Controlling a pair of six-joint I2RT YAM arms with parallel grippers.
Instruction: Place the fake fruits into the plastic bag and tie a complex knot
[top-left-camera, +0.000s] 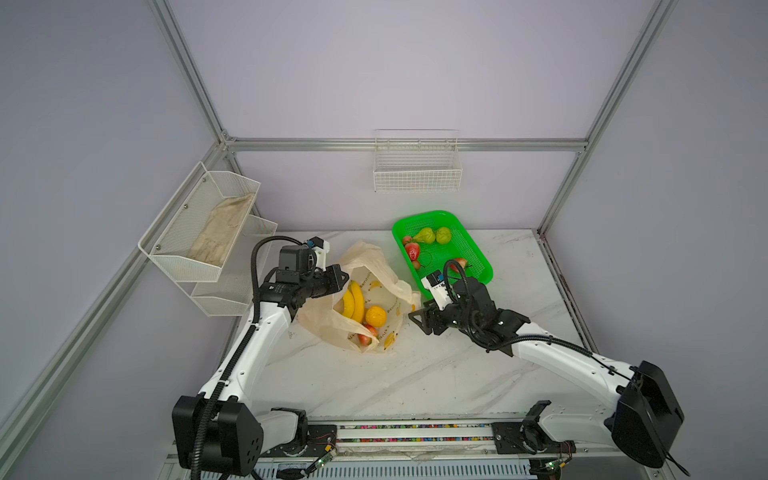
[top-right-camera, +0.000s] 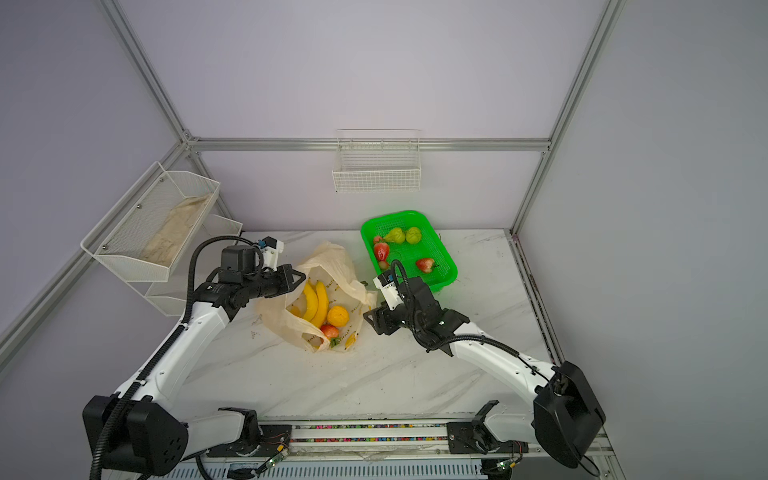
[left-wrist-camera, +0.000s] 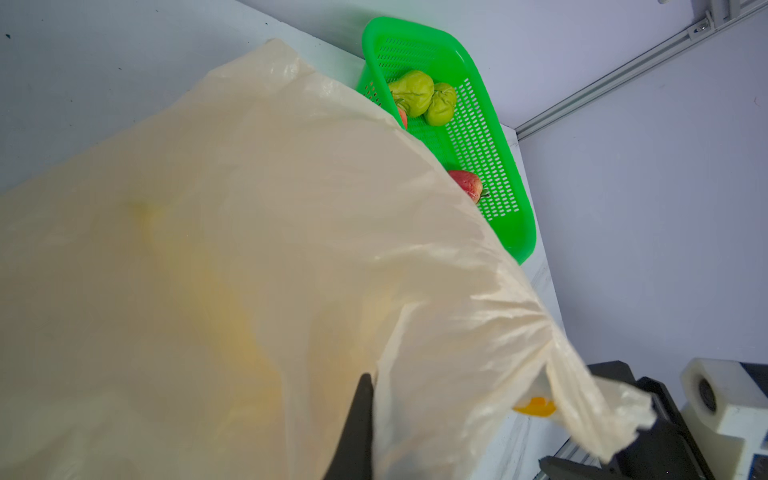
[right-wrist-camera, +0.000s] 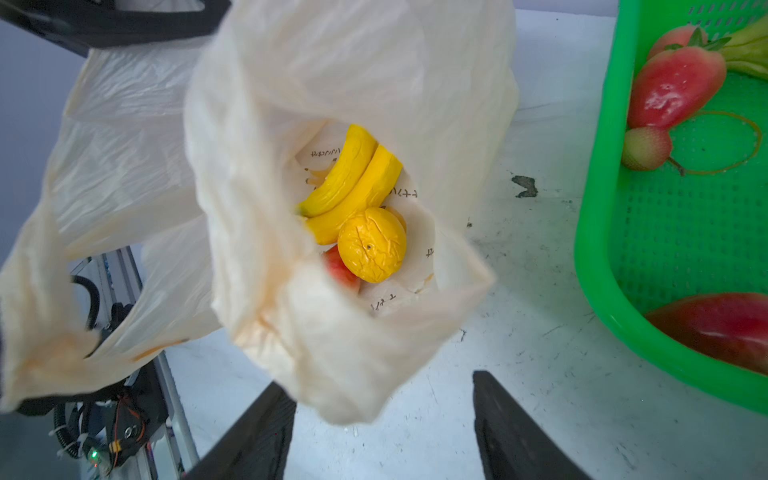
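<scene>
The plastic bag (top-left-camera: 365, 266) (top-right-camera: 332, 257) lies open on the marble table. In it are a yellow banana bunch (right-wrist-camera: 353, 178), an orange-yellow fruit (right-wrist-camera: 372, 245) and a red strawberry (right-wrist-camera: 338, 266). My left gripper (top-left-camera: 338, 276) (left-wrist-camera: 372, 380) is shut on the bag's left rim and holds it up. One black finger (left-wrist-camera: 359, 419) shows; the film hides the other. My right gripper (top-left-camera: 417, 318) (right-wrist-camera: 382, 380) is open at the bag's right side, and a flap of the bag's handle hangs between its fingers. Green pears (top-left-camera: 434, 235) and strawberries (top-left-camera: 412, 250) remain in the green basket (top-left-camera: 478, 253).
White mesh racks (top-left-camera: 208, 232) hang on the left frame, the upper one holding a folded cloth. A white wire basket (top-left-camera: 417, 170) hangs on the back wall. The green basket (right-wrist-camera: 602, 249) sits close beside my right gripper.
</scene>
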